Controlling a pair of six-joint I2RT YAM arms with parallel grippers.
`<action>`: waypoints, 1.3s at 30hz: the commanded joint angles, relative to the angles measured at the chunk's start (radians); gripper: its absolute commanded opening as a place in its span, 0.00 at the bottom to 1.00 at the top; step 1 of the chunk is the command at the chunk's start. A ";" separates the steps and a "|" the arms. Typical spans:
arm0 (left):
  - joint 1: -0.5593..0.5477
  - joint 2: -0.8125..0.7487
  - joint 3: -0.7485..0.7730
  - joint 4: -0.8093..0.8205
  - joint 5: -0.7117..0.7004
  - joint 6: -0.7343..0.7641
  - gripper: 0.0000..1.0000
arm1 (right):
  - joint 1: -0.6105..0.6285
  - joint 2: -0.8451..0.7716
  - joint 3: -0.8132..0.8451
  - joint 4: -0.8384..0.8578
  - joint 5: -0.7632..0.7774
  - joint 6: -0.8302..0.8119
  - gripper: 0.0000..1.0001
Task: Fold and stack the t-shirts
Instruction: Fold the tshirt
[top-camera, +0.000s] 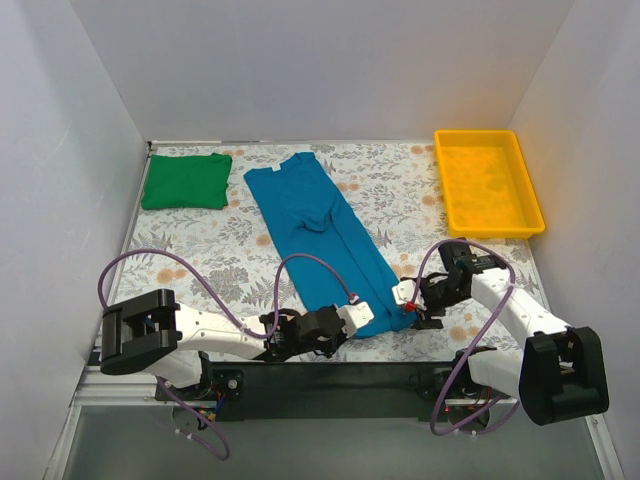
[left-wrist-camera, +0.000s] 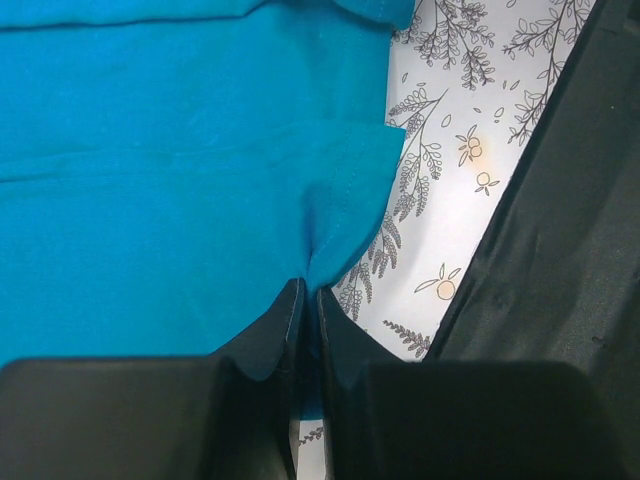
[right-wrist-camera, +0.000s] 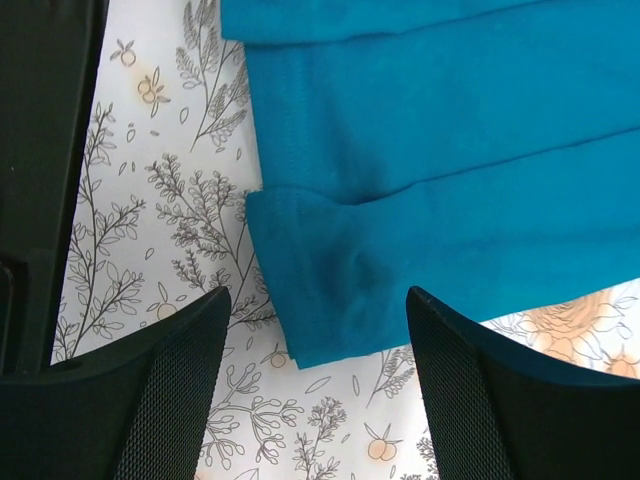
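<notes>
From above, the teal-blue t-shirt (top-camera: 310, 230) lies on the flower-patterned table (top-camera: 200, 250) as a long, narrow strip. It runs on a slant from the far middle down towards the near right, its sides folded inward. The green t-shirt (top-camera: 186, 181) sits folded into a neat block in the far left corner, well apart from the teal one. A yellow tray (top-camera: 487, 180) stands in the far right corner. Both arms reach in low towards the near end of the teal strip. The left gripper (top-camera: 368, 312) is at the near hem and the right gripper (top-camera: 404, 296) is just beside the strip's near right corner. From this height I cannot tell how either pair of fingers stands. The left wrist camera settles it for that side. The left gripper (left-wrist-camera: 308, 300) has its two dark fingers (left-wrist-camera: 270, 335) pressed together on the edge of the teal-blue t-shirt (left-wrist-camera: 180, 180), and the cloth puckers into a crease where it runs between them. The patterned table (left-wrist-camera: 450, 200) shows to the right of the hem, and a black surface (left-wrist-camera: 560, 250) fills the right edge of this view. The right wrist camera shows the right gripper (right-wrist-camera: 315, 300) with its fingers (right-wrist-camera: 170, 390) spread wide apart and nothing gripped. A folded corner of the teal-blue t-shirt (right-wrist-camera: 450, 150) lies flat on the table (right-wrist-camera: 160, 200) in the gap between them. I cannot tell whether the fingertips touch the cloth.
</notes>
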 joint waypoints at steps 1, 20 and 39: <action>0.002 -0.018 0.003 0.011 0.020 0.001 0.00 | 0.025 0.002 -0.036 0.040 0.069 -0.048 0.77; 0.002 -0.012 0.000 0.017 0.025 -0.001 0.00 | 0.111 0.071 -0.121 0.207 0.184 0.004 0.37; 0.002 -0.027 -0.014 0.029 0.026 0.004 0.00 | 0.113 0.044 -0.067 0.203 0.150 0.115 0.01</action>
